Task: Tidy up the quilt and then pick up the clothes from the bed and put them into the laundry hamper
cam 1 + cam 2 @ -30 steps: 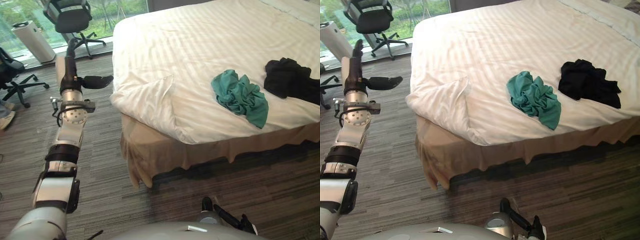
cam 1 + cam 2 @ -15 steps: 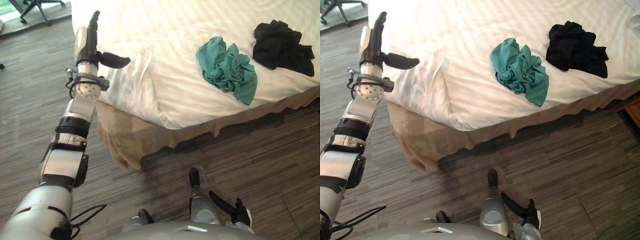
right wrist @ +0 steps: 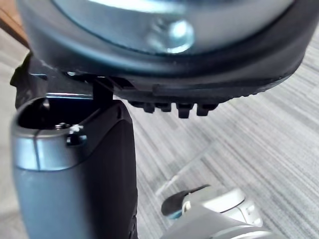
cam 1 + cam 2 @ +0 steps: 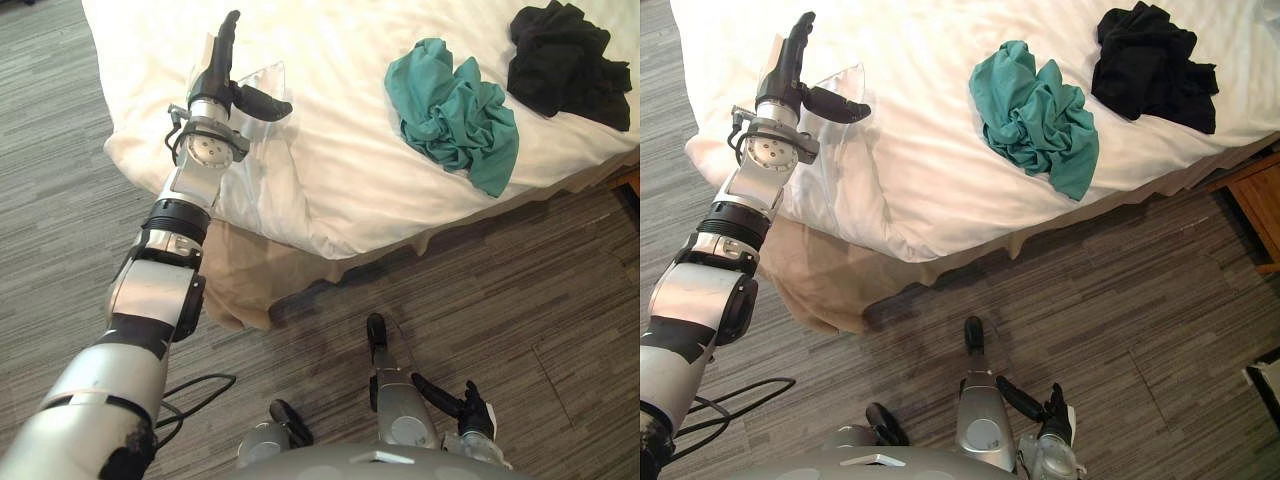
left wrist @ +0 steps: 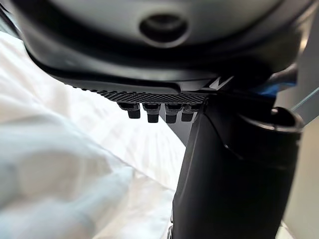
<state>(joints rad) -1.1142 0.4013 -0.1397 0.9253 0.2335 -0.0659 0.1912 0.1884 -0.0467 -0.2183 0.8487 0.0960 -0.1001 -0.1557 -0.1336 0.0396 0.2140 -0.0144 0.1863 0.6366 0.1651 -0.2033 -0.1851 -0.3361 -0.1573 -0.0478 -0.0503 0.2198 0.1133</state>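
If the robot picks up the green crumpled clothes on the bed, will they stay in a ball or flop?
Probably flop: the green clothes lie in soft, crumpled folds, so they would likely unfurl and dangle. They look thin, so they are probably light. One end trails toward the edge of the white quilt, so it may drag a little.

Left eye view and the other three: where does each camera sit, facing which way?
Left eye view: on the head, looking down at the quilt, teal garment and black garment; left hand open over the quilt's folded corner, right hand hanging low.
Right eye view: beside it, same scene.
Left wrist view: on that wrist, facing along the left hand onto the quilt.
Right wrist view: on that wrist, facing along the right hand at the floor.
Shared: both eyes and the left wrist see the quilt.
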